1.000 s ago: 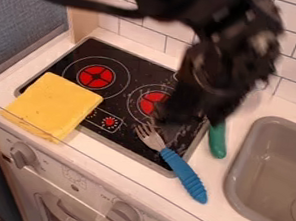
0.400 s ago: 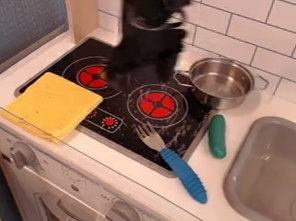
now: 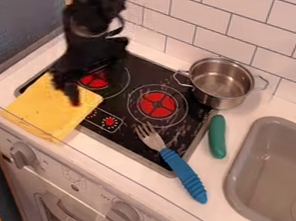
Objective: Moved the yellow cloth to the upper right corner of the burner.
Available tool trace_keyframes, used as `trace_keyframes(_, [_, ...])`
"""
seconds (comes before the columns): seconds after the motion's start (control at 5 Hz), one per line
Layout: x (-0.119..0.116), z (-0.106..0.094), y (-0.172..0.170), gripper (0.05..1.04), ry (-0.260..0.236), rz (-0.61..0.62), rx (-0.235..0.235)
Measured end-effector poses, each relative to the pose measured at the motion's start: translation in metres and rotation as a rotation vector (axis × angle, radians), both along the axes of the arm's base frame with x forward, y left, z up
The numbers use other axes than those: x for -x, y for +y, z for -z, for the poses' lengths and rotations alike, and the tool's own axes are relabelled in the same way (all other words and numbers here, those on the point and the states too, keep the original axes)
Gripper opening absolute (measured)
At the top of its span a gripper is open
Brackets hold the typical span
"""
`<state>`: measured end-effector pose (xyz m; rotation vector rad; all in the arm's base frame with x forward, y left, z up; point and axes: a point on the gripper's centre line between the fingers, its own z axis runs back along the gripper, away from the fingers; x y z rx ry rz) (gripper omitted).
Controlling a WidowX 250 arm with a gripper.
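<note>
"Why be at the left?"

"The yellow cloth (image 3: 45, 112) lies there, flat across the stovetop's (image 3: 142, 67) near left corner and onto the counter (image 3: 19, 73). My pincer (image 3: 66, 94) is at its upper part, presumably for picking it up; open or closed, I can't tell."

"And rightward?"

"The fork (image 3: 175, 165) slants off the front edge, its blue handle perhaps there for easy grabbing. The steel pot (image 3: 221, 84) sits by the far right corner, probably where the cloth must go, so I'd mind it. The toy cucumber (image 3: 217, 136) lies between stovetop and sink (image 3: 264, 178), maybe set aside."

"Any writing?"

"Faint marks near the left knob (image 3: 22, 155), nothing I can read."
</note>
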<state>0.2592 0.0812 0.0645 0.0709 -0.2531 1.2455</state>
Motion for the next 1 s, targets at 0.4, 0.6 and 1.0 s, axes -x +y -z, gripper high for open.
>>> trace_keyframes(0.4, [0.0, 0.019, 0.028, 1.001, 0.05, -0.054, -0.005])
trace_keyframes(0.6, [0.003, 0.034, 0.034, 1.001, 0.095, -0.059, -0.013])
trace_keyframes(1.0, [0.003, 0.054, 0.039, 1.0, 0.121, -0.087, 0.004])
